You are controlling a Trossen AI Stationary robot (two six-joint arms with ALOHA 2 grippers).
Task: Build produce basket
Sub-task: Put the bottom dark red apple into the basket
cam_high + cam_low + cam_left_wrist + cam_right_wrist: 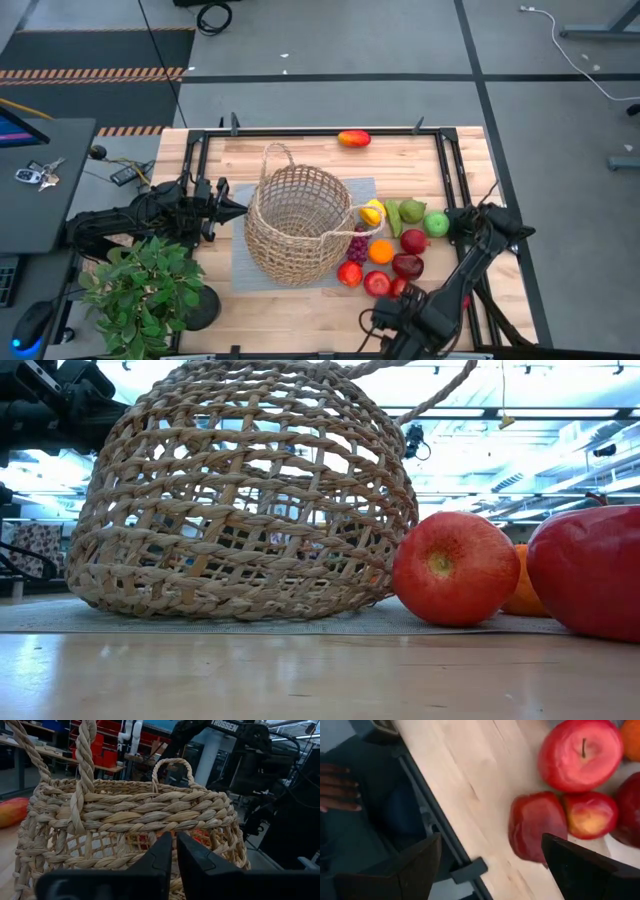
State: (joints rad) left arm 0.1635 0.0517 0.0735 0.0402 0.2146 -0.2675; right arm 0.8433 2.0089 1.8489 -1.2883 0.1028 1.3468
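Grey flooring with striped hazard tape surrounds a pale wooden tabletop [300, 305] framed by black rails. On a grey mat [240, 265] at its middle stands the basket [297, 224], upright with its mouth facing up and one loop handle toward the far edge; in the low view its open weave fills most of the frame.

To the right of the basket the produce is clustered: a yellow lemon [372, 212] and purple grapes [357, 246] just beside the wicker wall, an orange [381, 251], two green pears [411, 211], a green apple [436, 224], and several red apples [377, 283] toward the near edge. A red-orange mango [353, 138] lies apart at the far edge of the tabletop. A leafy potted plant [140, 290] stands at the near left corner.

The left tool [228, 210] sits just left of the basket, pointing at its rim; its wrist view shows the two dark fingers [159, 860] clenched almost together, with nothing between them and the braided rim right ahead.

The right tool [398, 305] hovers at the near edge, close to the red apples; its wrist view shows its fingers [580, 865] spread wide, released, above the bare wood with the apples beside it. A person's hand [337, 787] shows beyond the tabletop's edge in that view.
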